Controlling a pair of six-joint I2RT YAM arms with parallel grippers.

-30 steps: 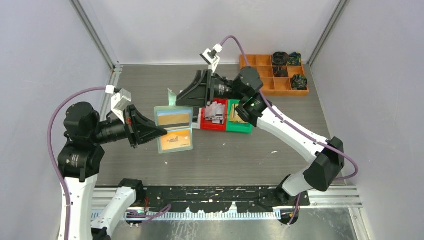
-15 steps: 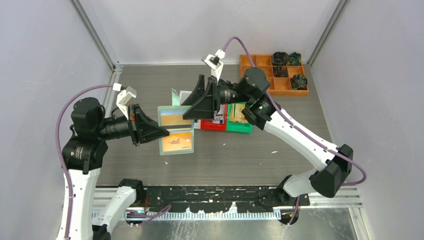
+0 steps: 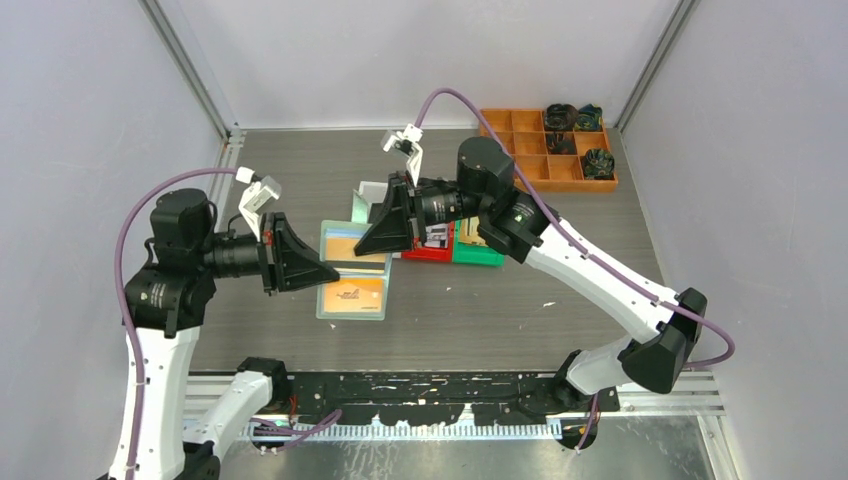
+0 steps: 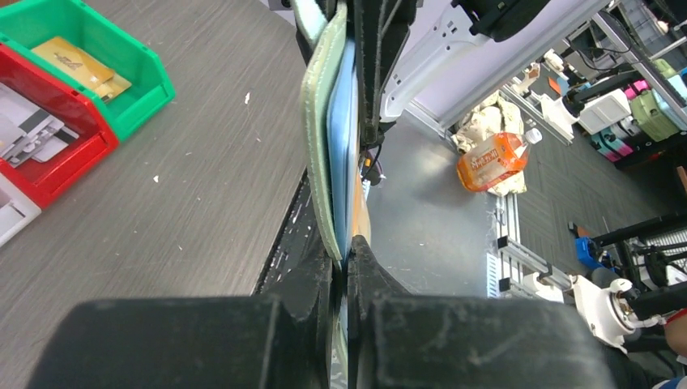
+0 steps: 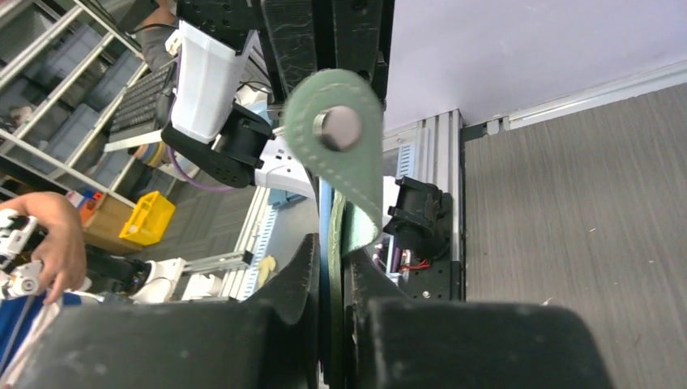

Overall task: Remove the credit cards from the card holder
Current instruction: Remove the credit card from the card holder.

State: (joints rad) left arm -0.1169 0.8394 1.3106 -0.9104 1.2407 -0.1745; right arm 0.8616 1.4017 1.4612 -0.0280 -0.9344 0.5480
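Overhead, found the card holder (image 3: 375, 272) lifted clear of the table (image 3: 300, 170), spread open and slung between the two arms. Showed a gold card (image 3: 338, 248) in its far pocket and an orange card (image 3: 358, 293) in its near one, both tucked in. Found the left gripper (image 3: 330, 272) clamped hard on the holder's left edge; from the left wrist, saw both fingers (image 4: 300, 284) pressed together on the mint-green cover, with a blue sheet edge caught between them. Found the right gripper (image 3: 358, 247) pinched on the holder's right edge; from the right wrist, saw its jaws drawn in close on either side of the green cover, with the snap tab (image 5: 336, 130) curling up just above them. Beyond the holder, noted a white bin (image 3: 372, 190), a red bin (image 3: 432, 252) of pale cards and a green bin (image 3: 478, 252) in a row on the table. Noted also an orange tray (image 3: 530, 150) of dark items at the far right corner.
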